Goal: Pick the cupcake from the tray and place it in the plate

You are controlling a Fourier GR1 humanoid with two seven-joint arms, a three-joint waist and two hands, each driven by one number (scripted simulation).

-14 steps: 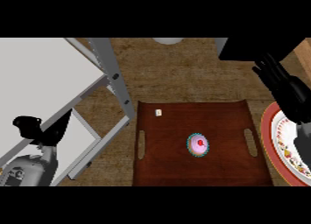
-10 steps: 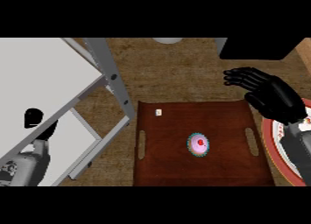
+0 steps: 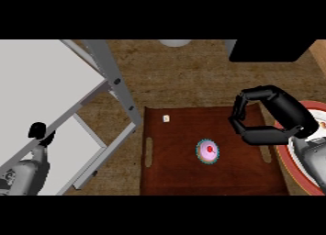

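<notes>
**Operator:** Cupcake first, since that's my target: it sits on the brown tray, at about the tray's middle, pink top with a red dot and a teal wrapper. Nothing is touching it.

**Observer:** And your right hand?

**Operator:** My right hand is over the tray's right edge, in the right-middle of the frame. Its fingers and thumb are curled into a hook shape with nothing held between them. The cupcake lies just to its lower left, apart from it.

**Observer:** What's beyond that hand?

**Operator:** The plate, red-rimmed with a patterned border, at the right edge of the frame; my right forearm covers much of it. The plate is beside the tray's right side.

**Observer:** Anything else on the tray?

**Operator:** A small pale object near its upper-left corner; I can't tell what it is.

**Observer:** The left hand?

**Operator:** My left hand shows at the left-middle of the frame, over the grey metal frame. Whether its fingers are open or closed, I can't tell.
</notes>
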